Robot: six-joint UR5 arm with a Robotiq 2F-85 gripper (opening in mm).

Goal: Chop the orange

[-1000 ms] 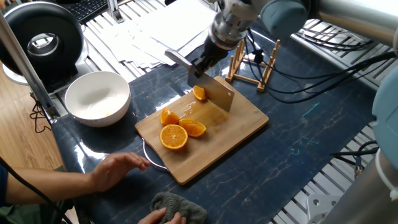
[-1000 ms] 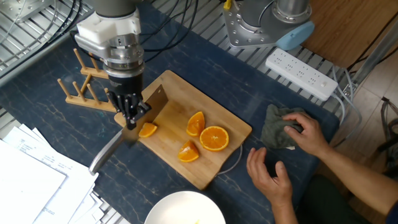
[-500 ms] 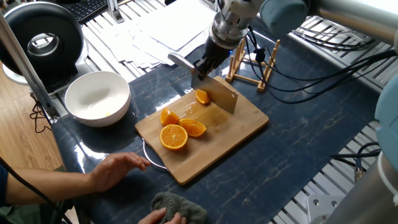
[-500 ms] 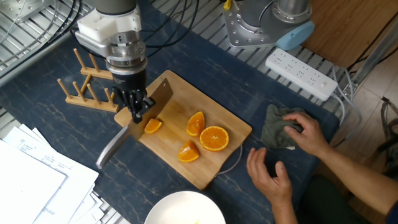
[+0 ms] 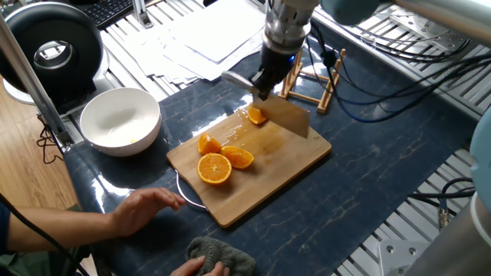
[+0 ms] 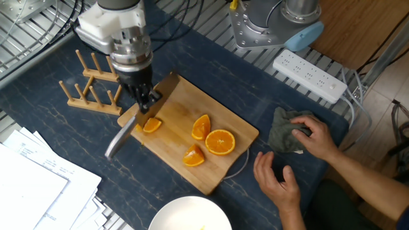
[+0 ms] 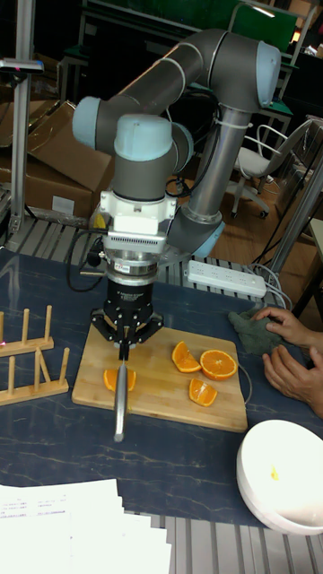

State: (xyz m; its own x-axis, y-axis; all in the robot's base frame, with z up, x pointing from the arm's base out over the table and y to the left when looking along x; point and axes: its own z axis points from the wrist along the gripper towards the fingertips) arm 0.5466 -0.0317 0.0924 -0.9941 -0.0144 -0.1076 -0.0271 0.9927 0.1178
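The cut is over and the blade is being lifted away, as we read it: the gripper [image 6: 146, 102] is clenched on the handle of a cleaver [image 6: 167, 89], and the blade stands over the orange [image 6: 152, 125], a small wedge at the end of the cutting board [image 6: 217, 172] nearest the robot. From the tall fixed view we see the knife edge-on, running straight down across the wedge, though we cannot tell whether the blade is quite clear of the flesh yet.

The next move, in our judgement, calls for a straight lift clear of the wedge, with the blade kept square so the piece does not get dragged along.

Reading the other fixed view from left to right, we find a wooden rack [image 6: 89, 89] just beside the board's far end, close to the gripper and the likeliest thing to be struck on a wide swing. Two more wedges [image 6: 200, 126] and a round orange half [image 6: 220, 142] lie mid-board, apart from the blade. A white bowl [image 6: 188, 217] sits at the tabletop's near edge. At right, a person's hands [image 6: 276, 176] rest near the board, one on a grey cloth [image 6: 284, 131]; we judge them clear of the blade for now, but near enough to watch.
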